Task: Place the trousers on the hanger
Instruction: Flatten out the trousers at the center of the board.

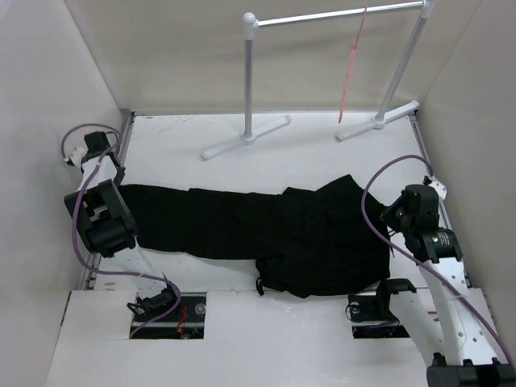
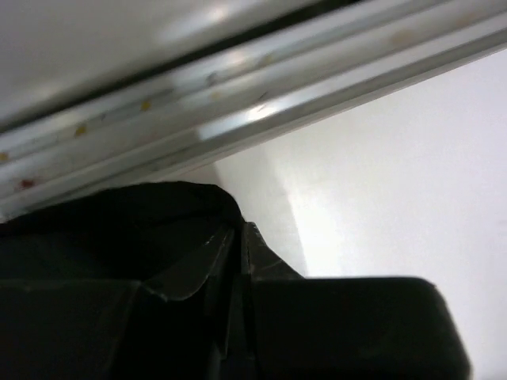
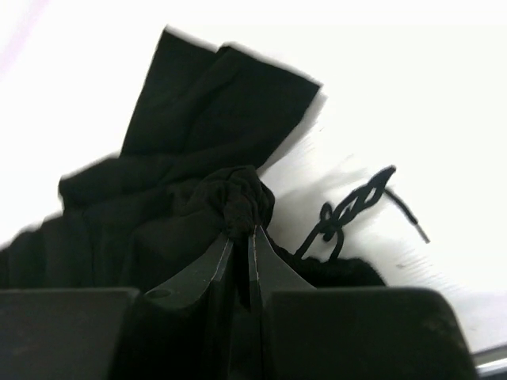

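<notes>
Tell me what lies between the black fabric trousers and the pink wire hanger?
Top view: only bare white tabletop and the white tubular rail's feet separate the black trousers from the pink hanger.

Black trousers (image 1: 242, 230) lie stretched across the white table (image 1: 322, 157), the left arm (image 1: 105, 218) at one end and the right arm (image 1: 423, 230) at the bunched other, while the pink-red hanger (image 1: 351, 68) dangles from the garment rail (image 1: 322, 15) behind.

Count: trousers (image 1: 266, 230), 1 pair; hanger (image 1: 352, 68), 1, upper right; garment rail (image 1: 249, 72), 1; desk (image 1: 322, 161), 1; tools, 2: left tool (image 2: 238, 231), right tool (image 3: 242, 235).
</notes>
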